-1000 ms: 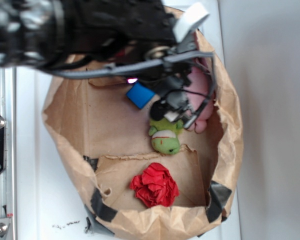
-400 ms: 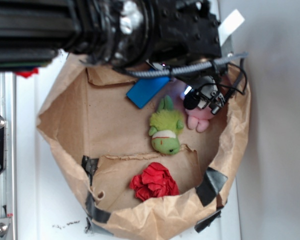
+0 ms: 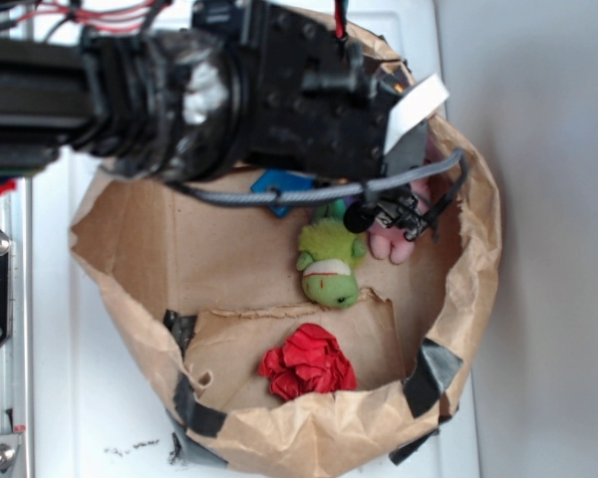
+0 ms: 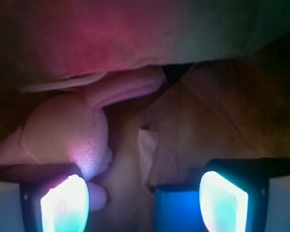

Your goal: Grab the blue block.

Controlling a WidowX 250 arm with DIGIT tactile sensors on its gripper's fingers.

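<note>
The blue block (image 3: 279, 182) lies on the floor of the brown paper bag, near its back wall. In the exterior view my black arm (image 3: 279, 100) covers most of it, leaving only a corner showing. The wrist view looks down into the bag with my gripper (image 4: 144, 203) open, both lit pads (image 4: 65, 205) apart. The blue block (image 4: 176, 210) sits between the fingers, close beside the right one, and the pads are not touching it. A pink plush toy (image 4: 63, 130) presses against the left finger.
The bag's crumpled wall (image 3: 463, 299) rings the whole workspace. Inside are a green plush toy (image 3: 329, 261) just in front of the block, the pink plush (image 3: 399, 241) to its right, and a red crumpled paper ball (image 3: 309, 365) on a cardboard flap near the front.
My arm has swung over the back of the bag and come down over the blue block, covering most of it. The toys and red ball have not moved.
</note>
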